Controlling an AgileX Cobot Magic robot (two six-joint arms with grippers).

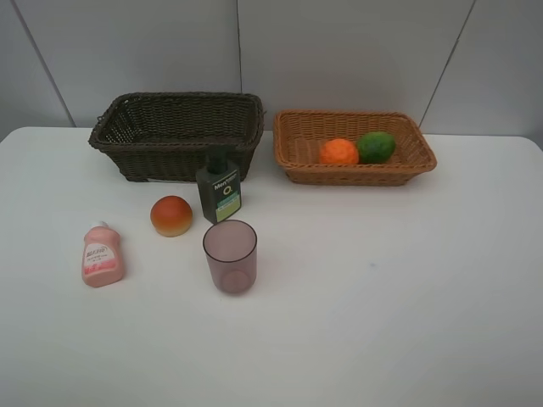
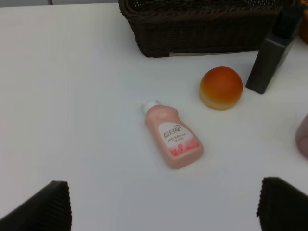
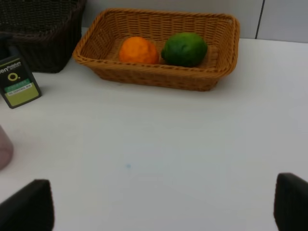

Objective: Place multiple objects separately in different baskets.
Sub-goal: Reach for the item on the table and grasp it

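An orange mandarin (image 1: pixel 338 152) and a green lime (image 1: pixel 376 147) lie in the light tan basket (image 1: pixel 356 176) at the back right. The dark brown basket (image 1: pixel 170 157) stands left of it. In front of it are the upright dark green bottle (image 1: pixel 220 191), the peach-like fruit (image 1: pixel 171 215), the pink bottle (image 1: pixel 103 254) lying flat, and the purple cup (image 1: pixel 230 256) standing upright. Neither arm shows in the high view. My left gripper (image 2: pixel 163 207) is open above the table, short of the pink bottle (image 2: pixel 173 134). My right gripper (image 3: pixel 161 207) is open, well short of the tan basket (image 3: pixel 154 77).
The white table (image 1: pixel 407 297) ends at a grey panelled wall (image 1: pixel 339 51) just behind the baskets. The two baskets stand side by side with a narrow gap between them. Bare tabletop spans the front and the right.
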